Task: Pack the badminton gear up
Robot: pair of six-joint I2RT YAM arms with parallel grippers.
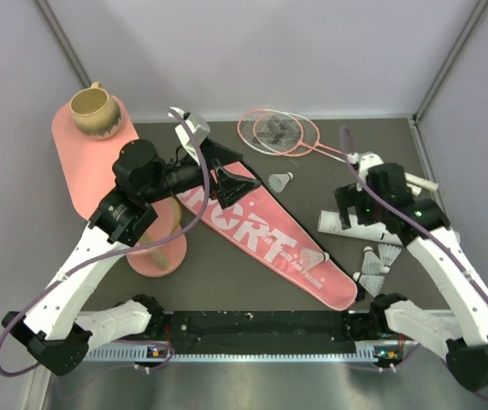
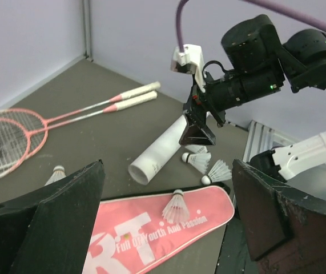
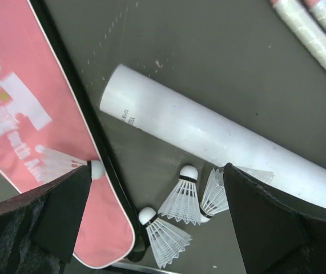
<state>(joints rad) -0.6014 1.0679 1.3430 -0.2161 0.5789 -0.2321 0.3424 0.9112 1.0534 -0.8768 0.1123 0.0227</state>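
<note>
The pink bag lettered "SPORT" lies flat and diagonal mid-table, and also shows in the left wrist view. Two pink rackets lie crossed at the back. The white tube lies on its side at the right. One shuttlecock rests on the bag, one lies behind it, and a few lie beside the tube. My left gripper is open and empty above the bag's wide end. My right gripper is open and empty above the tube and loose shuttlecocks.
A pink oval tiered table with a tan mug stands at the back left, under the left arm. Grey walls close in the back and sides. A black rail runs along the near edge.
</note>
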